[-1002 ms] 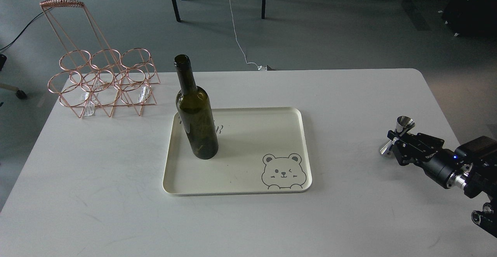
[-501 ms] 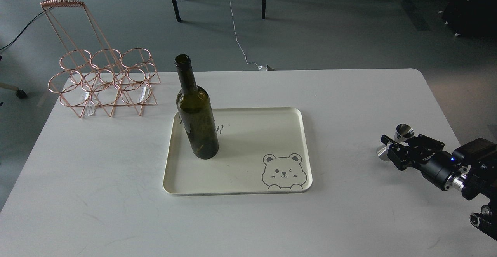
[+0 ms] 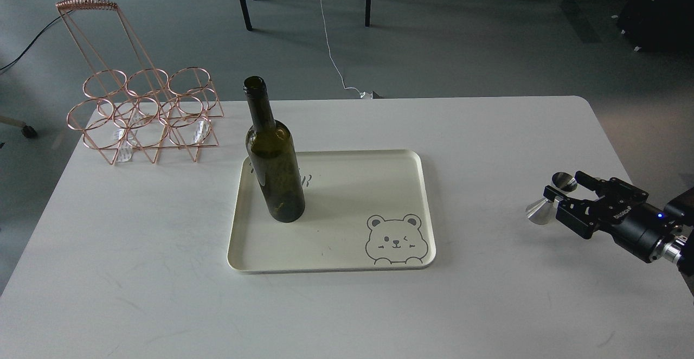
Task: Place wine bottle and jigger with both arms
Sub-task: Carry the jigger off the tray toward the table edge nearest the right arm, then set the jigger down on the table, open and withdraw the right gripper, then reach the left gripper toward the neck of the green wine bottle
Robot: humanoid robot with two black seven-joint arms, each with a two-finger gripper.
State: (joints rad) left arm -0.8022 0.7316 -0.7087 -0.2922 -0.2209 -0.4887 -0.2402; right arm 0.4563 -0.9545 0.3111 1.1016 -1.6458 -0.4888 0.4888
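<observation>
At the far left of the desk (image 3: pixel 135 250) stood a copper wire rack (image 3: pixel 143 115), apart from everything else. The left arm was nowhere in view, so nothing could be said of its gripper. Right of the rack, the wine bottle (image 3: pixel 274 164) stood upright in the left part of a cream tray (image 3: pixel 379 185), near its back-left corner, with nothing holding it. A cartoon bear was printed at the tray's front-right corner, and that half of the tray lay bare.

Well to the right, near the desk's right edge, the jigger (image 3: pixel 548 203) stood upright, its lower cone toward the desk and its upper cup at the tips of the right gripper (image 3: pixel 566 195). The two fingers were spread around the upper cup, one behind it and one in front; whether they actually pressed the steel could not be told from this angle.

The bottle's half of the job looked done, and the step in hand seemed to be the release of the jigger. The next move would call for the open fingers to draw back, clear of the jigger.
</observation>
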